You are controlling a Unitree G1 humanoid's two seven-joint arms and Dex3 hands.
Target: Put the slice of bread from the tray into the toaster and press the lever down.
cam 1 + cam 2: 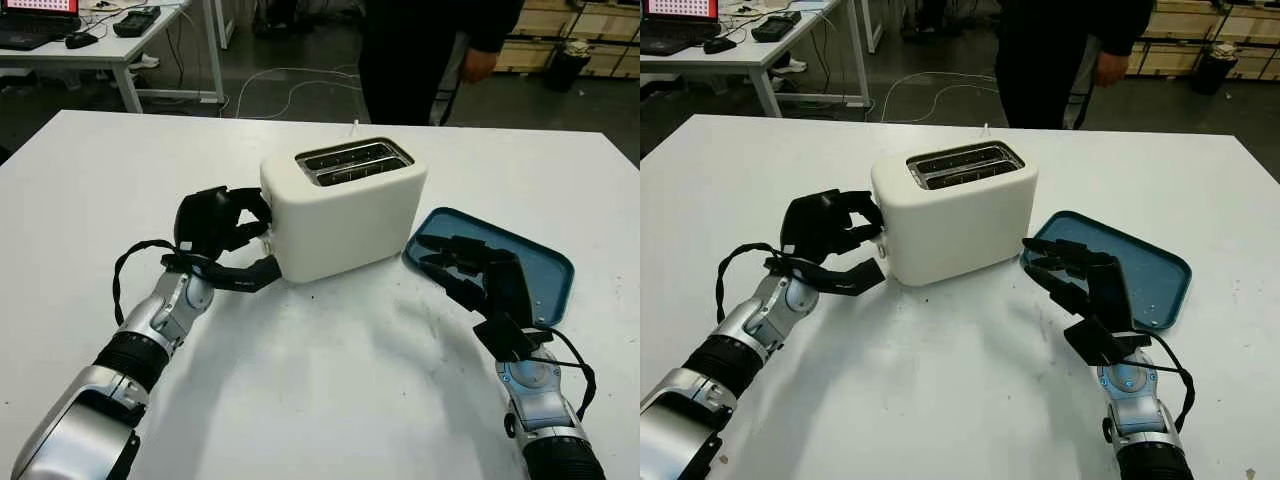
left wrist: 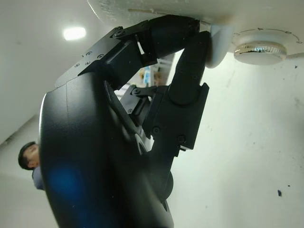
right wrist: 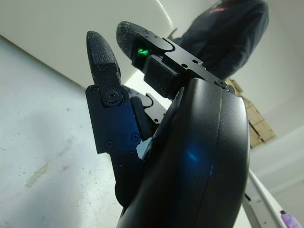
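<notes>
Left robot hand [image 1: 225, 235] hides lever — unreadable.

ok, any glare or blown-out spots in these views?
Left wrist view: a ceiling light blooms into a bright blob beside the left hand, and the toaster's chrome dial carries a highlight. Eye views: soft shadows under the cream two-slot toaster on the evenly lit white table.

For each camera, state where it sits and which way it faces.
Left eye: head, looking down at toaster and tray; both arms.
Right eye: same scene, slightly shifted.
Left wrist: behind left hand, fingers on the toaster's lever.
Right wrist: behind open right hand, toward toaster.
Shared: toaster.
</notes>
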